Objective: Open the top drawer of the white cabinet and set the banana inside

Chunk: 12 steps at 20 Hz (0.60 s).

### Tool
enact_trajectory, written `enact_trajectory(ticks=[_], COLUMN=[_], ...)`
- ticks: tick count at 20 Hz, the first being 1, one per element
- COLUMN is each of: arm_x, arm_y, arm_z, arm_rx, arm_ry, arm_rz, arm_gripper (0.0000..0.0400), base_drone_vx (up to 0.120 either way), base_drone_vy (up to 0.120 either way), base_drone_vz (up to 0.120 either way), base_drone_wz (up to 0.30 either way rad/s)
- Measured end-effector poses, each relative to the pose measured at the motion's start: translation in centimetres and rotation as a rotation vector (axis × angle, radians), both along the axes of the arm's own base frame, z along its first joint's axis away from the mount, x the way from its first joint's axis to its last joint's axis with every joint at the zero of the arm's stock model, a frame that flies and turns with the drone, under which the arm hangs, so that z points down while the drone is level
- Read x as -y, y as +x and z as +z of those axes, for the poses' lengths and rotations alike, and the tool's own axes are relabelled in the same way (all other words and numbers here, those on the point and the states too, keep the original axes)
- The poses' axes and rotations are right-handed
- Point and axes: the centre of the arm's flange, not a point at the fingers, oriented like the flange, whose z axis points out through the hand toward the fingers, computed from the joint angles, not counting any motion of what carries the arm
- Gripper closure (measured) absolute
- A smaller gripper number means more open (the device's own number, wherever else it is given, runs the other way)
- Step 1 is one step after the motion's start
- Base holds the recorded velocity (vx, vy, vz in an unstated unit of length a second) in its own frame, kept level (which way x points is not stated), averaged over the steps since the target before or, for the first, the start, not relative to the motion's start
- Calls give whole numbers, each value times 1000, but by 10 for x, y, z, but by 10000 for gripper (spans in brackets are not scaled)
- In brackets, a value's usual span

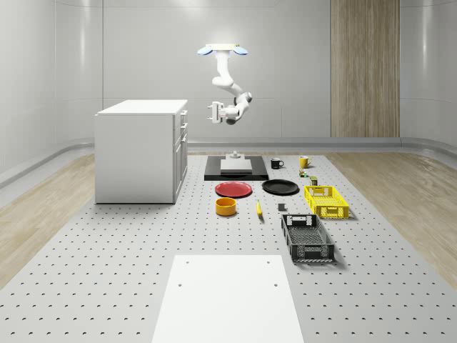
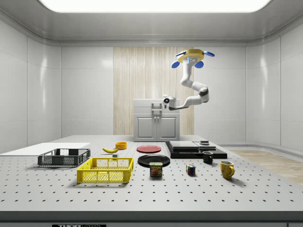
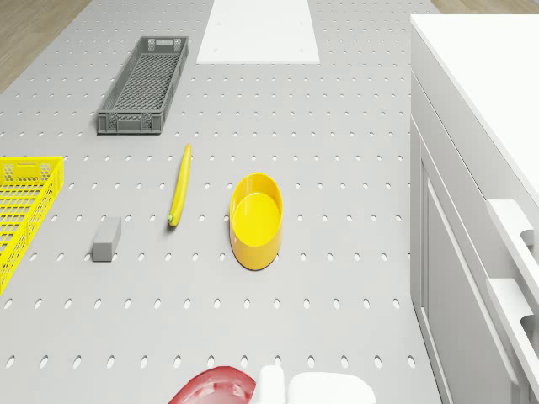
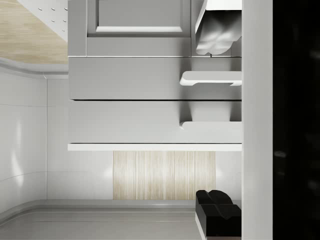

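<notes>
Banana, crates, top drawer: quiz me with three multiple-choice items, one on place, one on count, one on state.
1. Where does the banana lie?
A. In the yellow crate
B. On the table beside the yellow bowl
C. On the cabinet top

2. How many mesh crates stand on the table?
A. One
B. Two
C. Three

3. What state is the top drawer in?
A. Shut
B. Pulled fully out
C. Removed

Answers:
1. B: the banana lies on the table beside the yellow bowl.
2. B: one yellow crate and one grey crate.
3. A: the top drawer sits flush with the cabinet front, while the drone hovers with the gripper level with it.
</notes>
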Motion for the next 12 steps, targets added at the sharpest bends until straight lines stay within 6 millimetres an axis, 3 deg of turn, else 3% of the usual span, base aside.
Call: enact_trajectory(ticks=[6, 12], arm_x=[-34, -59], arm_y=[0, 0], arm_z=[0, 0], arm_rx=[0, 0], arm_ry=[0, 0], arm_rz=[0, 0], arm_gripper=[0, 0], base_drone_vx=[7, 120], base_drone_vy=[0, 0], base_drone_vz=[0, 0], base_drone_wz=[0, 0])
